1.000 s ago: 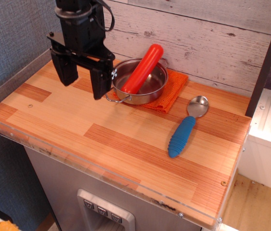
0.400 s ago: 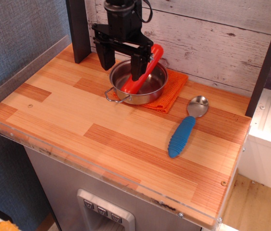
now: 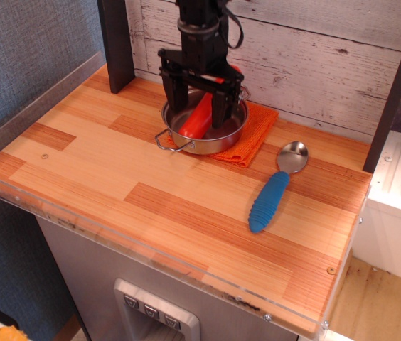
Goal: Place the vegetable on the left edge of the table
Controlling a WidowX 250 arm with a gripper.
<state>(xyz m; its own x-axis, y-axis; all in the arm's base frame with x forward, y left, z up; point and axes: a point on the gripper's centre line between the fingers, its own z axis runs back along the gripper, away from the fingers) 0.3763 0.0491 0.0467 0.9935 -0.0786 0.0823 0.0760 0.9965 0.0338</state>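
The vegetable (image 3: 195,122), a glossy red-orange cylinder, lies tilted in a small steel pot (image 3: 186,146) at the back of the wooden table (image 3: 115,163), its upper end leaning over the far rim. My black gripper (image 3: 199,122) hangs straight over the pot, open. One finger (image 3: 178,103) is left of the vegetable and the other finger (image 3: 222,110) is right of it, so they straddle its middle. I cannot tell whether the pads touch it.
The pot sits on an orange cloth (image 3: 252,138). A blue-handled spoon (image 3: 271,195) lies to the right. A dark post (image 3: 115,42) stands at the back left. A clear acrylic rim (image 3: 37,92) lines the table's front edge. A plank wall rises behind.
My gripper has moved from the table's back left rightward over the pot and come down, so its open fingers now sit on either side of the vegetable. The vegetable has not moved.
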